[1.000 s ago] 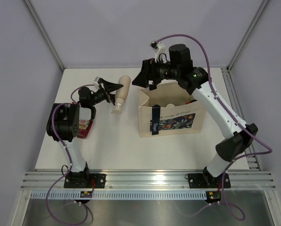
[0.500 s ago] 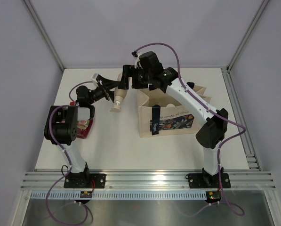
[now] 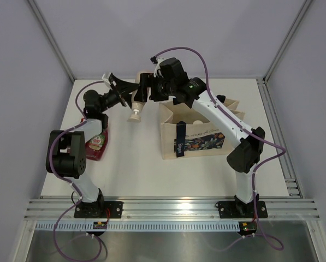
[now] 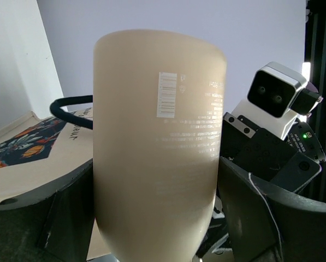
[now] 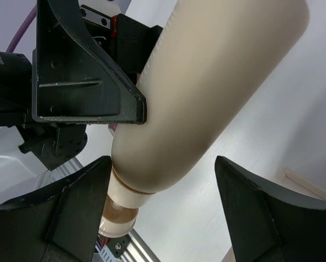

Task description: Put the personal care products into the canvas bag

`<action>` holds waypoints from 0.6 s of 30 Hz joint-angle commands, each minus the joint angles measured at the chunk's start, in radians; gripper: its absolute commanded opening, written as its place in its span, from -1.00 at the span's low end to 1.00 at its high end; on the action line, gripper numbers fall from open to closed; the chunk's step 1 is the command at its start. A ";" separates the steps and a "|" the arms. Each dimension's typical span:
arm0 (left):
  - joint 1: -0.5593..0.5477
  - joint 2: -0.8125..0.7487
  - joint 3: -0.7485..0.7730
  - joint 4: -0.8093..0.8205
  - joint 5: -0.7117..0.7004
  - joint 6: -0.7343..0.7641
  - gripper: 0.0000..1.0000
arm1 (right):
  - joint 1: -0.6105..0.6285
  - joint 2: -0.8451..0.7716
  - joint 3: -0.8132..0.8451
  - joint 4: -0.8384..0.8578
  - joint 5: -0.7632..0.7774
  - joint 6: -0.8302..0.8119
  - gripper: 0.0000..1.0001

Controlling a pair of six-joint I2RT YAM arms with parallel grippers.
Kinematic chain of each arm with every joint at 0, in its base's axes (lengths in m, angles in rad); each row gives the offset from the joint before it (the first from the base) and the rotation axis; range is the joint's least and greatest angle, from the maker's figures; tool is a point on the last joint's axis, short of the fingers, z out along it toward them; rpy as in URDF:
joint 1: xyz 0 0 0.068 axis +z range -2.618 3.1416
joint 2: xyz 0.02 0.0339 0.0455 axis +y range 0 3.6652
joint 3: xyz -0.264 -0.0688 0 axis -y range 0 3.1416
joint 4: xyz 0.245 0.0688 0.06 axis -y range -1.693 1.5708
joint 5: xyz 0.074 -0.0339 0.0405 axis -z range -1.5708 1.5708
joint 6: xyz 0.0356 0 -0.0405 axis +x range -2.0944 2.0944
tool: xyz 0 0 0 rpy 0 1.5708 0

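Red squeeze bottle [image 3: 97, 143] comes first, lying on the white counter [image 3: 135, 164] close to the arm bases, nearer than the left end effector [image 4: 157, 164] and partly hidden by that arm. Farther in, the canvas bag [image 3: 168, 136] stands upright on the counter with its mouth open, its floral panel and one navy handle [image 3: 179, 139] facing the near edge. It sits just to the right of the right end effector [image 5: 163, 161] and slightly nearer than it, and the right arm reaches across above its far rim.

Beyond the bag, the two end effectors meet from opposite sides over the far part of the counter. The left end effector is pinching the beige pump bottle [image 4: 157, 98]: in its wrist view both dark fingers [image 4: 70, 218] press against the sides of the body, with the printed text and barcode [image 4: 166, 94] turned toward the camera. The bottle is tilted, pump end down and toward the near edge, flat base toward the back wall. The right end effector is spread wide, one finger on either side of the bottle's neck end. Counter shows between its right finger and the plastic, while the left fingertip is so near that contact cannot be told. The bottle is outside the bag, just left of the bag's left edge
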 commanded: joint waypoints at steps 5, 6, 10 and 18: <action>-0.116 -0.117 0.172 -0.056 -0.076 0.061 -1.00 | -0.008 -0.092 -0.008 0.141 0.017 0.066 0.66; -0.127 -0.117 0.195 -0.075 -0.082 0.067 -1.00 | -0.009 -0.095 -0.002 0.133 0.023 0.078 0.64; -0.190 -0.121 0.254 -0.147 -0.123 0.101 -1.00 | -0.048 -0.150 -0.055 0.112 0.046 0.141 0.40; -0.322 -0.099 0.372 -0.426 -0.194 0.295 -1.00 | -0.189 -0.373 -0.321 0.242 -0.019 0.195 -0.26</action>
